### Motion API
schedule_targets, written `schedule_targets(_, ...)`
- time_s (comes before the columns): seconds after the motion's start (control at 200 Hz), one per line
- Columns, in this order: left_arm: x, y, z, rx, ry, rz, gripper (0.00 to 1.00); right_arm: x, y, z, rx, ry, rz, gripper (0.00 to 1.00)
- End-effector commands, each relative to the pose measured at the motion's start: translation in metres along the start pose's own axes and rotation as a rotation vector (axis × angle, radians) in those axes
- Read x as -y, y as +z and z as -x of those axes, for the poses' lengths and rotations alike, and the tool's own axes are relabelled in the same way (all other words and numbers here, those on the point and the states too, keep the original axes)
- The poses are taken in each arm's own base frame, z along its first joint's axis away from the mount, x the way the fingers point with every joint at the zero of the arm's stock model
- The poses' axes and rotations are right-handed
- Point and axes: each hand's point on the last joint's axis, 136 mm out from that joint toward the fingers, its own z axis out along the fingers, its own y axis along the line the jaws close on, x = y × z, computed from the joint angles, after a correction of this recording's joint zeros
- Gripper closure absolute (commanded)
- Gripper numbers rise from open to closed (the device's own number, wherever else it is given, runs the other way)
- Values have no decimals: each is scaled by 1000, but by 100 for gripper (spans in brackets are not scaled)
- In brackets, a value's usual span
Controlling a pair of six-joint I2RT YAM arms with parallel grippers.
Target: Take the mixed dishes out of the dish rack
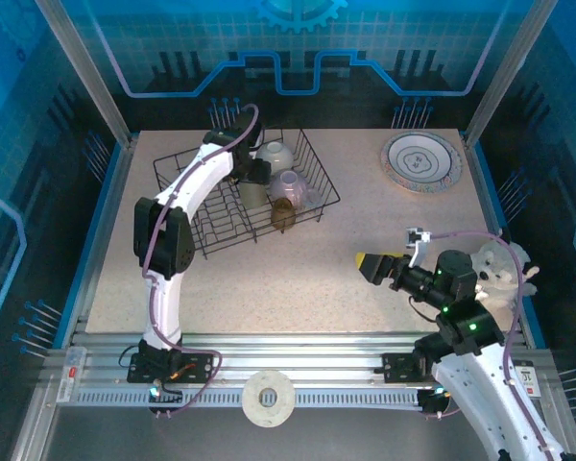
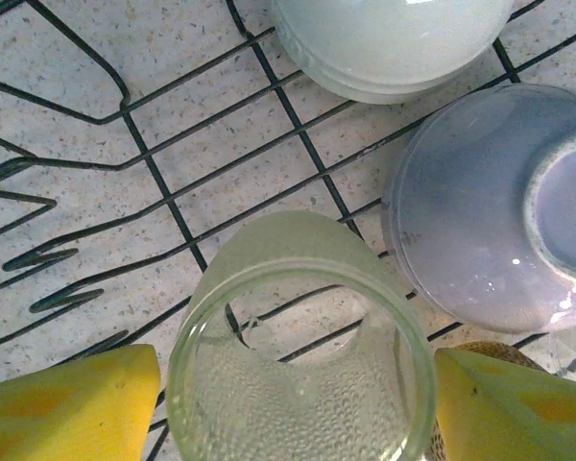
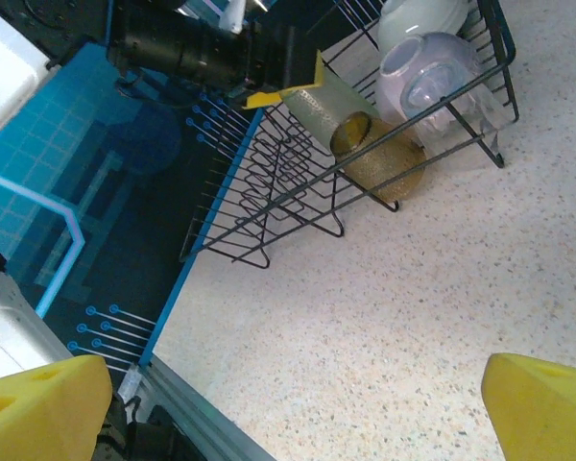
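The black wire dish rack [image 1: 211,226] stands at the left middle of the table. In it a translucent yellowish cup [image 2: 302,355] stands upright, mouth toward the left wrist camera. My left gripper [image 2: 298,408] is open astride it; the right fingertip touches the rim and a thin gap remains on the left. Beside the cup are a lilac upturned bowl [image 2: 499,211], a cream bowl [image 2: 394,38] and a brown cup [image 1: 283,216]. My right gripper [image 1: 374,266] hovers open above bare table, right of the rack, nothing between its fingers [image 3: 38,408].
A squiggle-patterned plate [image 1: 420,160] lies flat on the table at the back right. A white plush toy [image 1: 499,269] sits by the right arm. A tape roll [image 1: 267,399] rests on the front rail. Blue walls close in the table sides.
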Motion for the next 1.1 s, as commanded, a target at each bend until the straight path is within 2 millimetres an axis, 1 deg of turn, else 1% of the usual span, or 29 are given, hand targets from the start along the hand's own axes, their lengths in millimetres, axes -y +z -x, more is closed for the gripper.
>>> schedule_targets(0.0,-4,1,1,-14,-22,23,25,-11,1,10,29,-15,52,0)
schedule_targets(0.295,-5,14,-4,-44,-42,25,31,-10,2,11,36,-11,48,0)
schedule_targets(0.345,-4,13,-4,-44,-44,20,32,-10,2,11,36,-9,47,0)
schedule_targets(0.395,-4,12,-4,-46,-44,16,36,-10,1,11,37,-8,46,0)
schedule_targets(0.485,-4,2,-2,-30,-41,13,42,-10,1,12,40,-10,44,0)
schedule_targets(0.6,-8,-19,0,8,-30,15,44,-10,1,13,42,-15,43,0)
schedule_targets(0.71,-13,-46,0,57,-29,8,46,-10,2,14,41,-17,45,0)
schedule_targets(0.931,-20,-111,-1,182,-54,-27,47,-13,5,17,38,-19,58,0)
schedule_targets(1.096,-14,-164,-11,269,-87,-142,47,-16,5,19,41,-27,65,0)
